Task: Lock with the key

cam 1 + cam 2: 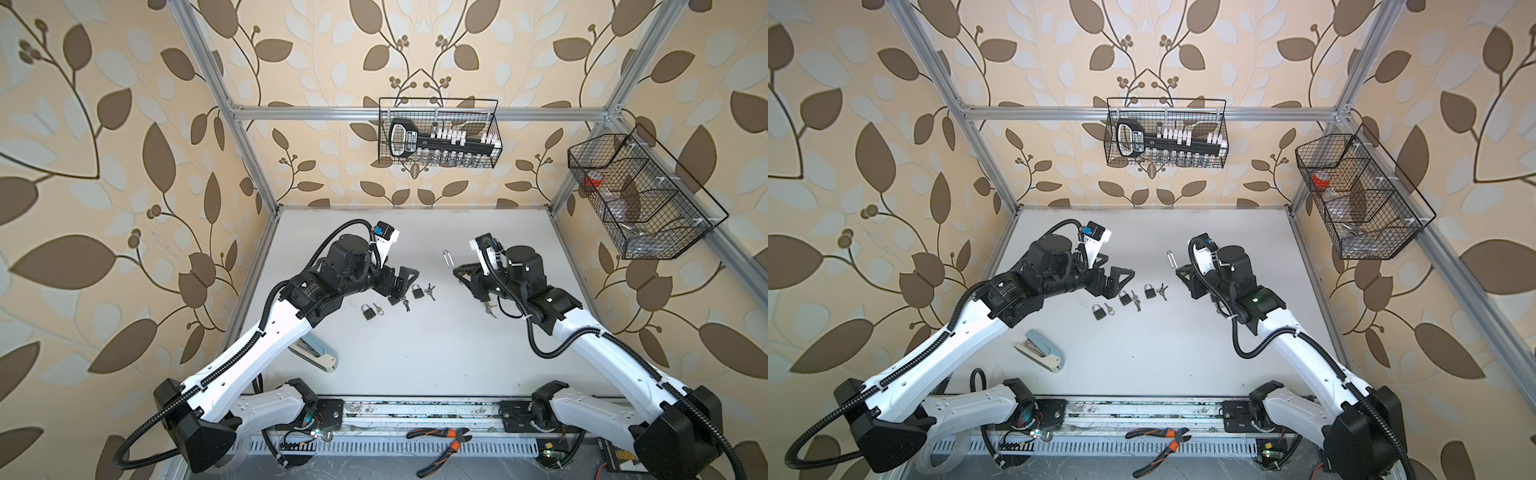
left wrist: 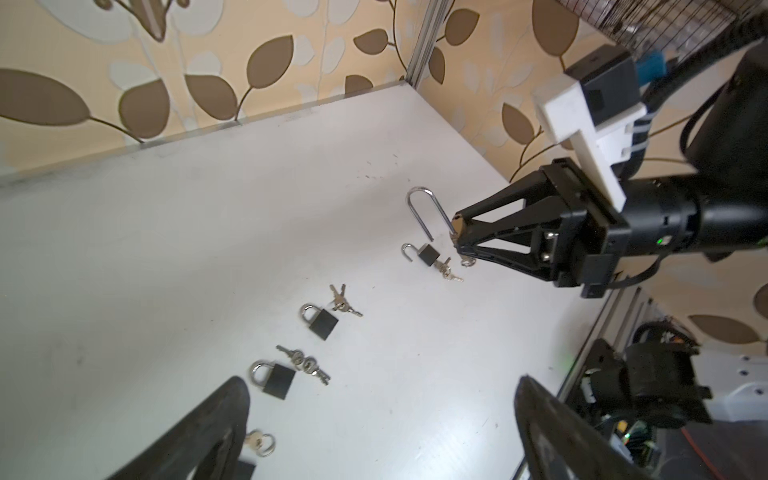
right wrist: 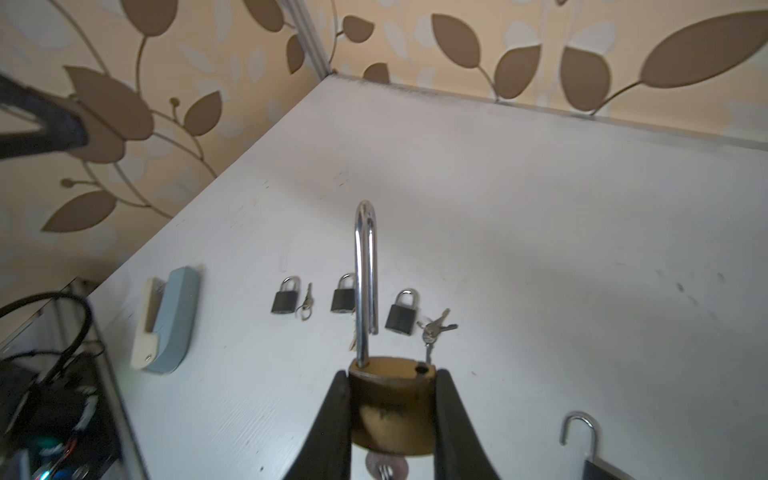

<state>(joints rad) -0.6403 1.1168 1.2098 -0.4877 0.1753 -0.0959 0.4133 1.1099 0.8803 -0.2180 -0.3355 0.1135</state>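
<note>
Brass padlock [image 3: 390,399], shackle [image 3: 365,270] open, gripped above the counter [image 3: 540,249] by the right gripper [image 2: 458,232], a key [image 3: 384,467] showing beneath it. Left gripper [image 1: 400,286] hovers wide open (empty). The next move likely calls for pressing the shackle home, then turning the key.

Soft light is washing the white table [image 1: 415,353], throwing faint shadows; glare is streaking the shackle [image 3: 365,270] of the brass padlock [image 3: 390,399]; wrist-view edges are blurring.

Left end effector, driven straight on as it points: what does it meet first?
Likely the brass padlock's shackle: the left wrist view shows it ahead of the open left end effector. The small black padlock lies close beside that line; depth is unclear, so it may get clipped.
</note>
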